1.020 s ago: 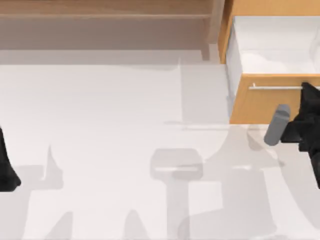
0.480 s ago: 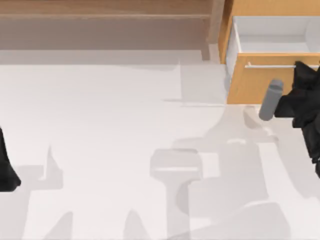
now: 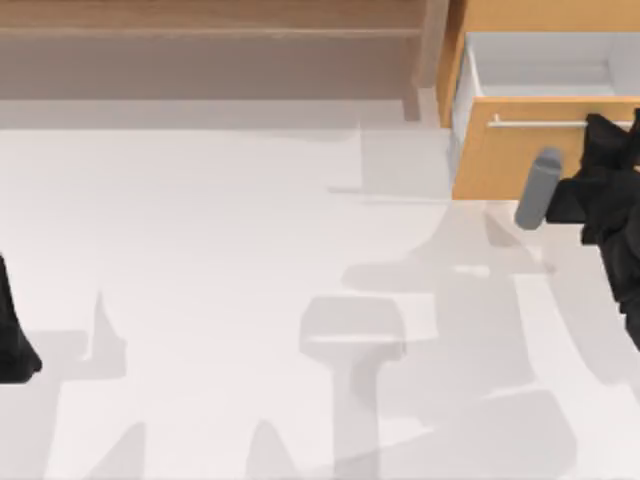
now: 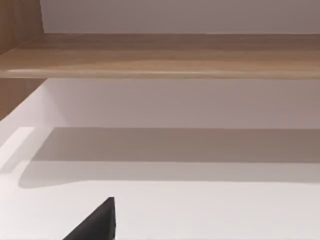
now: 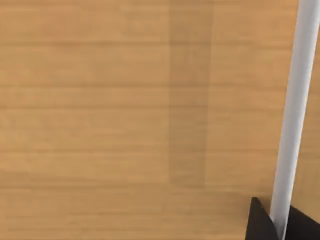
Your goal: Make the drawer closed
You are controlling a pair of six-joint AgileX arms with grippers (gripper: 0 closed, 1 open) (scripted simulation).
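Observation:
The drawer (image 3: pixel 497 160) is at the table's far right, with an orange-tan front, a thin silver handle (image 3: pixel 540 123) and white inner walls (image 3: pixel 540 62). It stands partly pulled out of its cabinet. My right gripper (image 3: pixel 605 140) is against the drawer front at the handle. In the right wrist view the wooden front (image 5: pixel 125 100) is very close, the handle (image 5: pixel 295 100) runs across it, and a black part of my right gripper (image 5: pixel 261 224) lies beside the bar. My left gripper (image 3: pixel 12 340) is parked at the table's left edge.
A long brown wooden shelf (image 3: pixel 200 30) runs along the back of the table, and it also shows in the left wrist view (image 4: pixel 160 55). A grey cylinder (image 3: pixel 538 188) sticks out from my right wrist. The white tabletop (image 3: pixel 250 250) spreads between the arms.
The drawer has slid back into its cabinet, so less of the white inside shows. My right gripper has moved back with the front. The left arm has not moved.

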